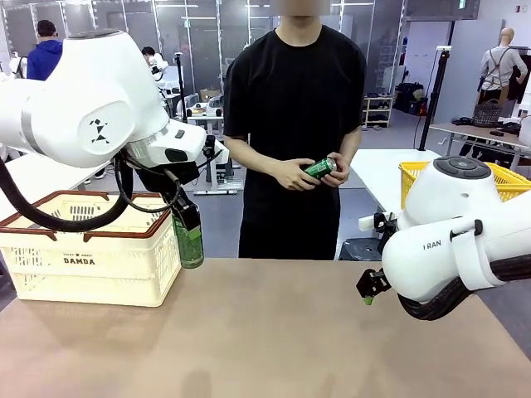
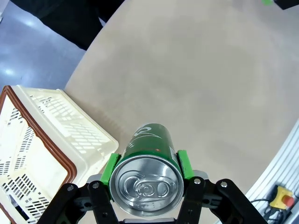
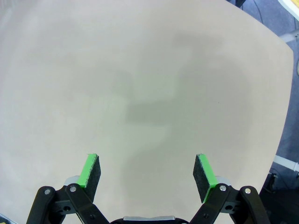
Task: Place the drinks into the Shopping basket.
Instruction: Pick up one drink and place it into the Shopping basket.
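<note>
A green can (image 1: 189, 241) hangs upright just off the right wall of the cream Shopping basket (image 1: 91, 264), held by my left gripper (image 1: 186, 217). The left wrist view looks down on the can's silver top (image 2: 147, 185), with the green pads (image 2: 110, 167) pressed on both sides and the basket's brown rim (image 2: 42, 135) at the left. The person across the table holds a second green can (image 1: 319, 168) in both hands. My right gripper (image 1: 371, 287) hovers low over the table's right side, and in its wrist view the right gripper (image 3: 148, 172) is open over bare tabletop.
A bright yellow mesh basket (image 1: 498, 176) sits on another table behind my right arm. The brown table (image 1: 265, 332) spreads between the arms, and the person stands at its far edge.
</note>
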`<state>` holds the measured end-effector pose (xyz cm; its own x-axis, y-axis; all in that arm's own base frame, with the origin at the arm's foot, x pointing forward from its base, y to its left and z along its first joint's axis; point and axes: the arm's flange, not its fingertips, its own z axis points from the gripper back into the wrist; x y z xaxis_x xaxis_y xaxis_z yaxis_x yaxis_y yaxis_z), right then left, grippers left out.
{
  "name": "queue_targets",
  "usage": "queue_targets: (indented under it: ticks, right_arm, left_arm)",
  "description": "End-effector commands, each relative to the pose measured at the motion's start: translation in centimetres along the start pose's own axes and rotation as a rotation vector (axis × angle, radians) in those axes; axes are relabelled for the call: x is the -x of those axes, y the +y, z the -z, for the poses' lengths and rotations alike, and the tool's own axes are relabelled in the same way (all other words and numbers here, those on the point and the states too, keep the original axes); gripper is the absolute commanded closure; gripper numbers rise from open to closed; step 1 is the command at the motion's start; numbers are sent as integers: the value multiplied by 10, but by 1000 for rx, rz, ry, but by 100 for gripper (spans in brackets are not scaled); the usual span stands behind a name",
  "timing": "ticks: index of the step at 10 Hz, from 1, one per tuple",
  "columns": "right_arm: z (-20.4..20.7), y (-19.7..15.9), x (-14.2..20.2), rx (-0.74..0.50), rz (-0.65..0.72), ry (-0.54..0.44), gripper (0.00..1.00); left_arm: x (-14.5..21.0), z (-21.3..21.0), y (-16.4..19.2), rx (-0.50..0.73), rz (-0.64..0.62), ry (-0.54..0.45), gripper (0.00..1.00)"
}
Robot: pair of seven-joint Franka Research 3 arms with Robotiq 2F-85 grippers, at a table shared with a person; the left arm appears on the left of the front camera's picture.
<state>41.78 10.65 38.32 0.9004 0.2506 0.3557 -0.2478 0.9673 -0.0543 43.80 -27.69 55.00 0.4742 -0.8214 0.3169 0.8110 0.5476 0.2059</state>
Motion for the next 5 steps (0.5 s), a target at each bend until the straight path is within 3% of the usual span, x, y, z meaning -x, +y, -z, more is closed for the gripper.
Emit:
queue_targets:
  ticks: [1, 5]
  right_arm:
    - [1, 0, 0, -4, -3, 1, 0]
    - [1, 0, 0, -4, -3, 1, 0]
  left_arm:
    - [-4, -6, 2, -11, 0, -16, 57]
    - [-4, -6, 2, -11, 0, -16, 57]
